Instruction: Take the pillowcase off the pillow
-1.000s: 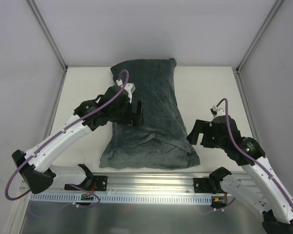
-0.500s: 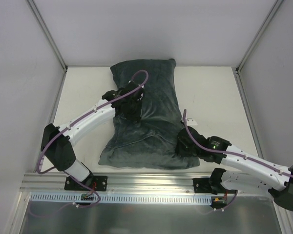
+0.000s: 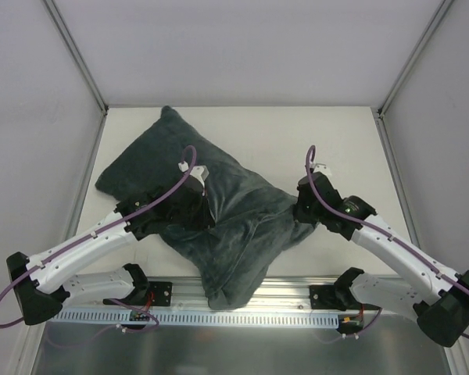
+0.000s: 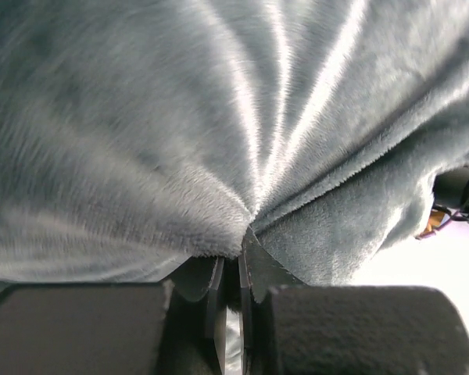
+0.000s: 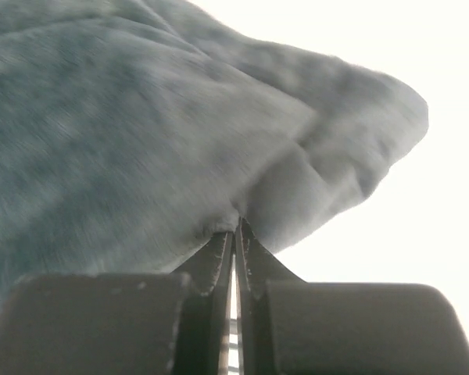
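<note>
The dark grey-teal plush pillowcase (image 3: 250, 223) lies slantwise on the table, from the far left down to the near middle. The pillow is hidden inside it. My left gripper (image 3: 207, 205) is shut on a pinch of the plush on the upper face, and folds fan out from the fingertips in the left wrist view (image 4: 242, 238). My right gripper (image 3: 303, 209) is shut on the cover's right-hand corner, which bunches at its tips (image 5: 236, 226). In both wrist views the pillowcase (image 4: 219, 117) (image 5: 141, 141) fills most of the picture.
The white table top (image 3: 336, 141) shows to the far right of the fabric and at the far left corner. The cover's near end drapes over the aluminium front rail (image 3: 297, 291). Grey enclosure walls and slanted frame posts (image 3: 78, 55) bound the table.
Both grippers closed on the fabric. The bundle swung from lengthwise to diagonal: its far end went left, its near end slid onto the front rail. The right arm now holds its corner.
</note>
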You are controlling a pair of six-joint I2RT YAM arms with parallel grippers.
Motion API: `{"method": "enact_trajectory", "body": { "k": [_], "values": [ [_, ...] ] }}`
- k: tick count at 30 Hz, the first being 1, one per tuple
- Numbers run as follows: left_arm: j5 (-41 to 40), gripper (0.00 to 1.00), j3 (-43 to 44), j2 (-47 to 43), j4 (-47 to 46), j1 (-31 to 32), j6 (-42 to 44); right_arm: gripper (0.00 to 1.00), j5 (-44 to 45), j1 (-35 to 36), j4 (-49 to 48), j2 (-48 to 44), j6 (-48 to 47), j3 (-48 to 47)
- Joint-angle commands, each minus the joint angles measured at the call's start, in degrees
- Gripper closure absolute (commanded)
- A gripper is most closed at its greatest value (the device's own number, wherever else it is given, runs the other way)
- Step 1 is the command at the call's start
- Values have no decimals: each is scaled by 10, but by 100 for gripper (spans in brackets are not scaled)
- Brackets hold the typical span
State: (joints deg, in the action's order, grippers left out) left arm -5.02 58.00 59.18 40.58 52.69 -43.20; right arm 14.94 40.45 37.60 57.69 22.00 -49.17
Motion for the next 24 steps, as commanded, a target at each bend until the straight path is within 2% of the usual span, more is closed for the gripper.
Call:
{"method": "enact_trajectory", "body": {
  "k": [1,10,11,12,13,15,16,17,18,19,21,24],
  "values": [
    [-23,100,1,-23,35,1,-13,99,4,-5,-21,-10,-21,-18],
    [-38,100,9,-17,43,1,1,99,14,-5,-17,-76,-13,19],
    [-39,96,23,-16,46,0,13,99,19,-7,-17,-77,-26,14],
    [-41,79,36,-17,51,0,19,99,26,-10,-14,-73,-36,7],
    [-45,32,50,-17,55,0,30,99,29,-19,-13,-59,-47,-16],
    [-54,12,122,-13,57,1,56,99,25,-55,-11,-21,-83,-57],
    [-59,12,122,-7,56,1,65,87,13,-72,-11,-21,-92,-73],
    [-65,11,163,1,57,2,75,63,-35,-91,-10,18,-99,-89],
    [-66,11,184,26,57,2,85,12,-57,-105,-3,37,-105,-107],
    [-67,11,221,39,59,4,102,1,-64,-117,28,55,-101,-127],
    [-70,11,253,92,72,19,119,4,-65,-115,42,75,-93,-162],
    [-87,12,312,168,89,67,144,4,-62,-116,39,30,-73,-139]
  ]
}}
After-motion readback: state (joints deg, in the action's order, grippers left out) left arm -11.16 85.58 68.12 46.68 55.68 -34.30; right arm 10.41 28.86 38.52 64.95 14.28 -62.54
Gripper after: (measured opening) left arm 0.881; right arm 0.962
